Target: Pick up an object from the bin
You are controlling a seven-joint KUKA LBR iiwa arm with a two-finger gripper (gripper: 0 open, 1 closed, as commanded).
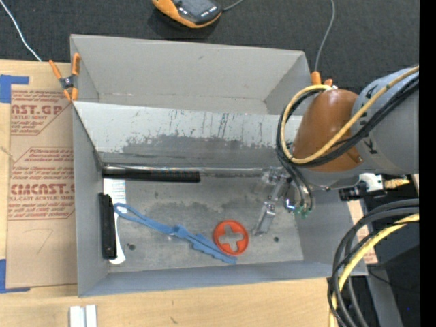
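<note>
- Reaching in from the right, your arm held its claw (261, 226) low over the floor of the grey bin (170, 67). The tip sat just to the right of an orange disc (230, 238), near it but not clearly touching.
- You could not tell from this view whether the claw was spread or pressed together. Nothing showed pinched in it, so I judged the pick not yet made.
- The claw leaned from the far right down toward the near left, probably because the arm had to come in over the bin's right wall.
- The orange disc, round with a cross-shaped middle, lay flat on the near part of the floor, right of centre. It was the closest thing to the claw and, in my view, the likely target.
- A long blue plastic tool (163, 228) ran slantwise from the left toward the near right, and its end appeared to pass under the disc's near edge. That could have left the disc slightly propped, though you could not tell for sure.
- A black brush (107, 225) lay along the left wall, and a black rod (151, 175) lay at the foot of the far wall. Both were well apart from the claw and unlikely to interfere.
- The disc looked thin and flat, so a grasp would have needed a straight descent across its rim. The risk was that it would skid, or that the blue tool would be dragged along with it.
</note>
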